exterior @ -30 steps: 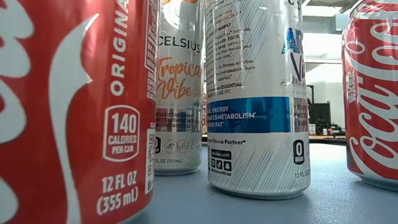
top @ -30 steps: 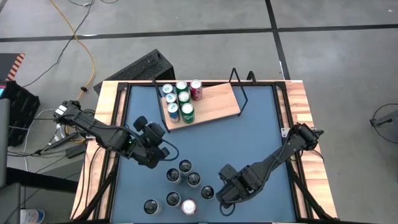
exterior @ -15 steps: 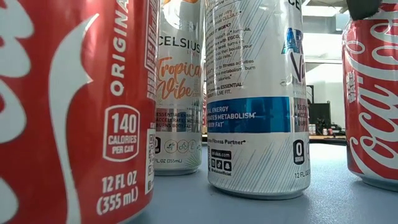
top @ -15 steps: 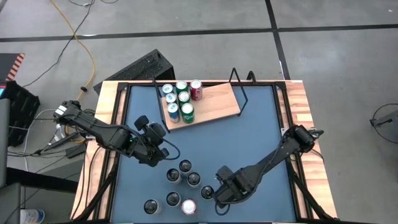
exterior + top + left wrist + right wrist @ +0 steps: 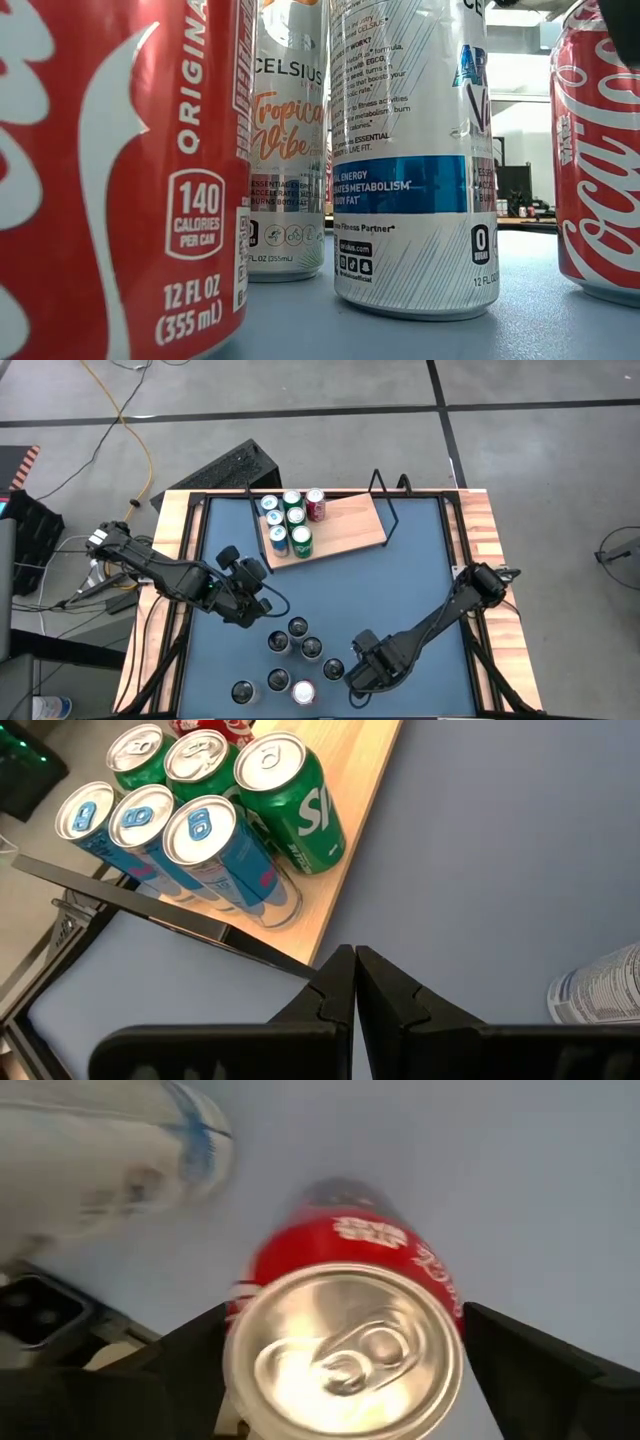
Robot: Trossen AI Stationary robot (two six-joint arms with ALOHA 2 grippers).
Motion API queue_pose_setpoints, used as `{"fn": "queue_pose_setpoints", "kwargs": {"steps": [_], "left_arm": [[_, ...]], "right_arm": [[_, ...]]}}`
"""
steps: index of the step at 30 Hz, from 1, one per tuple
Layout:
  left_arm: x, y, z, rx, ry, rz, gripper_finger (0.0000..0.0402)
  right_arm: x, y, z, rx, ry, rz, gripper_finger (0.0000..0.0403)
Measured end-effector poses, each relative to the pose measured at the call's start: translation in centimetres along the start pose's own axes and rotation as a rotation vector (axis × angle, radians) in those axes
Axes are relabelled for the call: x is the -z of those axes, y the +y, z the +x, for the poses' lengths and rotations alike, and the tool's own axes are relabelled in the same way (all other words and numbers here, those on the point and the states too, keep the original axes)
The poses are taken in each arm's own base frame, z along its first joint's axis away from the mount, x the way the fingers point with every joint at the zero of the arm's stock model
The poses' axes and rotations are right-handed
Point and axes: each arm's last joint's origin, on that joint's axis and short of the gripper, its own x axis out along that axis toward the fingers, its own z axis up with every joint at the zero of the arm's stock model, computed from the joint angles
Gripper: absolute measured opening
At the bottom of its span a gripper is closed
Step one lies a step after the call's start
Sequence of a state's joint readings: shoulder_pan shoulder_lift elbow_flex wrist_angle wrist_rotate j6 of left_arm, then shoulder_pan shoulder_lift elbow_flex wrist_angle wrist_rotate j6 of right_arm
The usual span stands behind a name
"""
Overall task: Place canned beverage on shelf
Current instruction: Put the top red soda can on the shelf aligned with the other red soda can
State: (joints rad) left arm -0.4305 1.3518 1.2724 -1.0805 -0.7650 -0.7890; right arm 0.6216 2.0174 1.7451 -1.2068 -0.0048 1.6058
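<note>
The shelf (image 5: 340, 525) is a light-wood board in a black wire frame at the table's far side. Several blue, green and red cans (image 5: 290, 520) stand on its left end. My right gripper (image 5: 345, 672) is open near the table's near edge, over an upright red cola can (image 5: 345, 1350), with one finger on either side of its top. This can also shows at the right of the low view (image 5: 600, 170). My left gripper (image 5: 355, 975) is shut and empty, above the table just near of the shelf. My right gripper comes at the red can's top rim (image 5: 440, 1315) from above, with its fingers (image 5: 520, 1370) on either side. I cannot tell whether they touch it. The can stands upright on the table.
Several loose cans stand on the blue tabletop (image 5: 420, 580) left of the red can, among them tall white ones (image 5: 298, 627) and another red cola can (image 5: 100, 180) close to the low camera. Black rails (image 5: 452, 560) run along the table's sides.
My right gripper has gone a little toward the red can and down over its top; its dark finger has come into the low view's upper right corner. The cans have stayed in place.
</note>
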Motion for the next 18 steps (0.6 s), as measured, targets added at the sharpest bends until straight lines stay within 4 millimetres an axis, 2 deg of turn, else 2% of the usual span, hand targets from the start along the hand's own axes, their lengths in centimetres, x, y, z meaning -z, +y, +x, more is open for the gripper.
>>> {"fn": "queue_pose_setpoints", "kwargs": {"steps": [6,11,15,18], "left_arm": [[0.0,0.0,0.0,-0.001,-0.001,0.001,0.0000],[0.0,0.0,0.0,-0.001,-0.001,0.001,0.0000],[0.0,0.0,0.0,0.001,0.001,0.000,0.0000],[-0.2,-0.1,-0.2,0.032,0.019,0.014,0.0000]], "right_arm": [[0.0,-0.1,0.4,0.002,0.018,0.001,0.0310],[-0.8,-0.1,0.4,0.005,0.010,-0.037,0.0276],[-1.7,-0.2,0.3,0.016,0.002,-0.115,0.0266],[-3.1,-0.9,0.1,0.075,-0.007,-0.199,0.0266]]}}
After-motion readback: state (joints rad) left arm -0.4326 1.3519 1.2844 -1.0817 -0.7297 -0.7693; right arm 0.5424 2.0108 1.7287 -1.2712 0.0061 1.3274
